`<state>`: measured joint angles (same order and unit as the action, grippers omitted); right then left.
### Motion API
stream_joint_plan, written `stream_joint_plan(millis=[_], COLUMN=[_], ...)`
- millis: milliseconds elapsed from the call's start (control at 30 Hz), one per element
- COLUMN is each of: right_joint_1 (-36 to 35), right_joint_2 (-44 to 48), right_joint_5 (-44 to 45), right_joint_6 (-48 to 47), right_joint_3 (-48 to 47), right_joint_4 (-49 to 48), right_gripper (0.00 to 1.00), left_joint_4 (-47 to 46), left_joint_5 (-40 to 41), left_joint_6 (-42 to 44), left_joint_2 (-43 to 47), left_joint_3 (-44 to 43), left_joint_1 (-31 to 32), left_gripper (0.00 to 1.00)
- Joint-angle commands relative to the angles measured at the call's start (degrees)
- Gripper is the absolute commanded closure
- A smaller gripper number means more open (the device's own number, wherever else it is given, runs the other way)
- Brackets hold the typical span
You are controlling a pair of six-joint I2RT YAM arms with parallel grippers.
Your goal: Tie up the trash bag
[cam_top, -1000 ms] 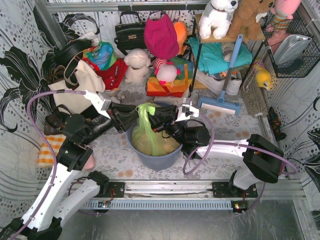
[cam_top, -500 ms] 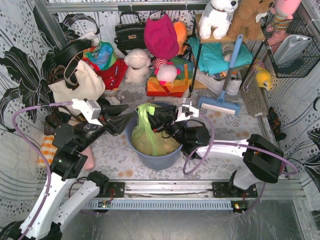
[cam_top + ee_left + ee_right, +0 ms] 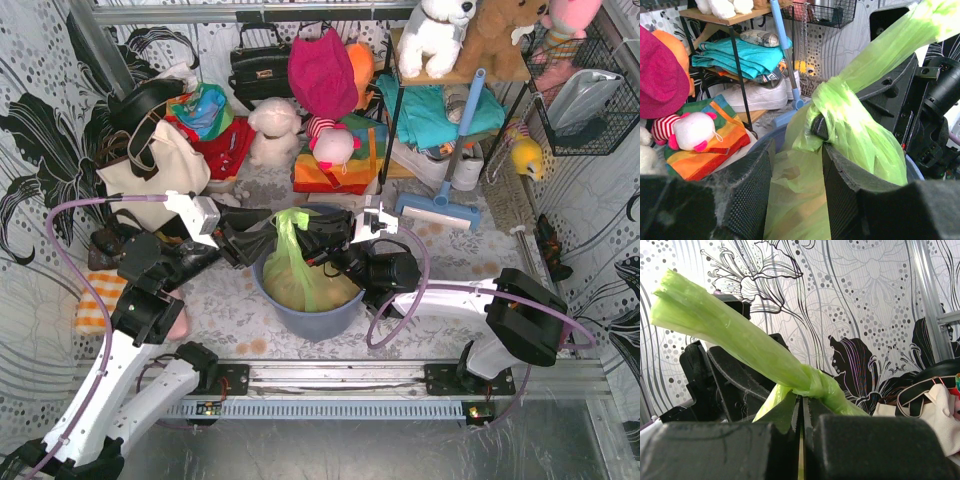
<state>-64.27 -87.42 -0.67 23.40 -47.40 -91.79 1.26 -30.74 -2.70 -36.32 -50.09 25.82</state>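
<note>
My right tool (image 3: 801, 410) pinches the trash bag (image 3: 740, 340) below its knot (image 3: 812, 384); left tool (image 3: 797, 170), half-wide, straddles the neck, tail slanting upper left.

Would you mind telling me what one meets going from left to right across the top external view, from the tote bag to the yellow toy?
cream tote bag → left gripper → trash bag → right gripper → blue-handled brush → yellow toy

We note left gripper (image 3: 258, 240) back beside bag (image 3: 290, 268) neck, having swung away leftward half-second earlier.
</note>
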Motion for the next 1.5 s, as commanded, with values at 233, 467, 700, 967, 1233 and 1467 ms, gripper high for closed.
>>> stream_joint_plan(millis=[233,467,700,967,1233,1467], right_joint_1=[-0.4,-0.4,-0.5,-0.5,-0.4,-0.5], right_joint_2=[-1.3,-1.9,-1.9,-0.7,3.4,9.1], right_joint_5=[-1.6,-1.6,-0.9,-0.1,0.8,2.7], right_joint_6=[2.5,2.9,2.7,2.8,3.0,4.1], right_joint_3=[0.8,0.7,0.9,2.0,5.1,8.5], right_joint_4=[-5.3,-5.3,-5.2,-4.4,-1.1,4.8], right_gripper=[1.0,1.0,1.0,1.0,0.82,0.78], left_joint_4=[-5.5,-6.3,-6.5,-6.6,-4.8,-4.5], left_joint_5=[-3.9,-4.8,-6.3,-3.2,4.7,8.6], left_joint_6=[1.0,0.4,0.1,-0.8,-0.2,-0.2], left_joint_2=[-1.4,-0.8,-1.3,-1.3,-0.6,-0.7], left_joint_3=[-0.5,-0.9,-1.3,-2.1,-3.0,-3.8], left_joint_1=[0.0,0.0,0.0,0.0,-0.1,-0.1], left_gripper=[0.68,0.69,0.85,1.0,1.0,1.0])
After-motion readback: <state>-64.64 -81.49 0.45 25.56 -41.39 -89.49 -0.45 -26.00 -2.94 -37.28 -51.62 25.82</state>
